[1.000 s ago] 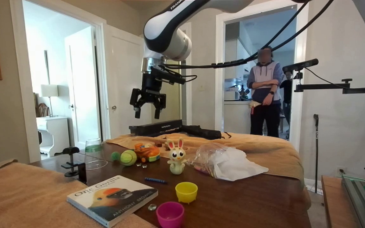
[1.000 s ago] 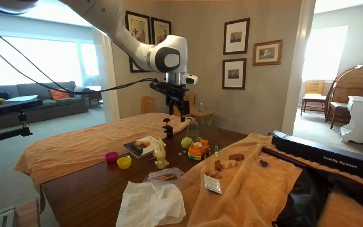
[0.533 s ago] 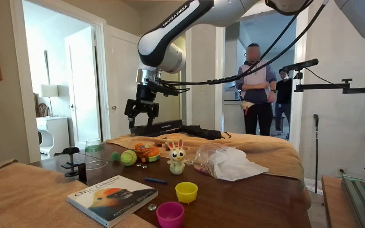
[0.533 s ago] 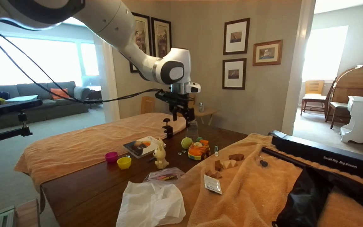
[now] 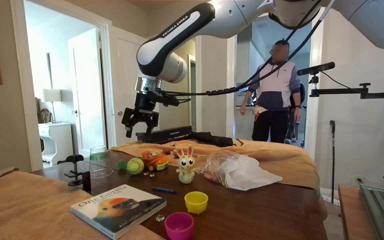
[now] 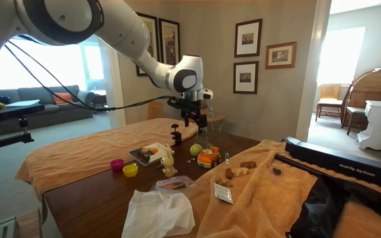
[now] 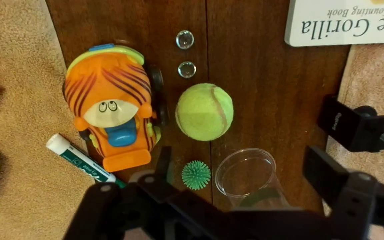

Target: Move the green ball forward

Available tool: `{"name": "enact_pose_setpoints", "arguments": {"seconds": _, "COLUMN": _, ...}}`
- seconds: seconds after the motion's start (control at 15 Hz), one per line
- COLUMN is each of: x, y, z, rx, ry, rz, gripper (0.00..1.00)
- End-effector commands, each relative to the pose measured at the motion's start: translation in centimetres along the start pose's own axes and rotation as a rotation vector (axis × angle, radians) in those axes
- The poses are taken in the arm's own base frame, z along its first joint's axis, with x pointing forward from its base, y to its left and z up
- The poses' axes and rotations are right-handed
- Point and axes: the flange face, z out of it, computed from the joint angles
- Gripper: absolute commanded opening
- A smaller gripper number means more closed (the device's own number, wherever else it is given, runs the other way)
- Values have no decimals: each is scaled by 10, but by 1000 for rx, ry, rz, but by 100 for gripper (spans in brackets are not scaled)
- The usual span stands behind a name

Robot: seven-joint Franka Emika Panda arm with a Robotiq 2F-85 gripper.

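Down I come, my claw (image 5: 138, 134) lower now than a second ago, released, fingers (image 7: 323, 168) spread wide apart! And the ball (image 7: 204, 112)? It rests on the surface (image 7: 265, 83), just beside the car (image 7: 108, 80), with the spiky ball (image 7: 196, 175) and the cup (image 7: 262, 195) close by and two beads (image 7: 187, 69) near it. Both exterior views show it below my claw; the wrist view frames the spiky ball between my fingers.

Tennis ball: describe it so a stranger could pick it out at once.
On the dark wooden table, look for the orange toy car. In the wrist view, the tennis ball sits just right of it, below two clear beads. It is larger, yellow-green and marked with a curved seam, unlike the small, spiky green ball nearby.
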Motion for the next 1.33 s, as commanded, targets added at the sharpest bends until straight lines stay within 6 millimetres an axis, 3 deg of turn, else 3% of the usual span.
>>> {"name": "enact_pose_setpoints", "arguments": {"seconds": 0.0, "x": 1, "y": -2, "z": -1, "rx": 1, "ry": 1, "rz": -1, "gripper": 100}}
{"name": "enact_pose_setpoints", "arguments": {"seconds": 0.4, "x": 11, "y": 12, "z": 9, "rx": -15, "ry": 37, "rz": -33, "gripper": 100}}
{"name": "enact_pose_setpoints", "arguments": {"seconds": 1.27, "x": 24, "y": 4, "z": 62, "rx": 2, "ry": 14, "rz": -168, "gripper": 100}}
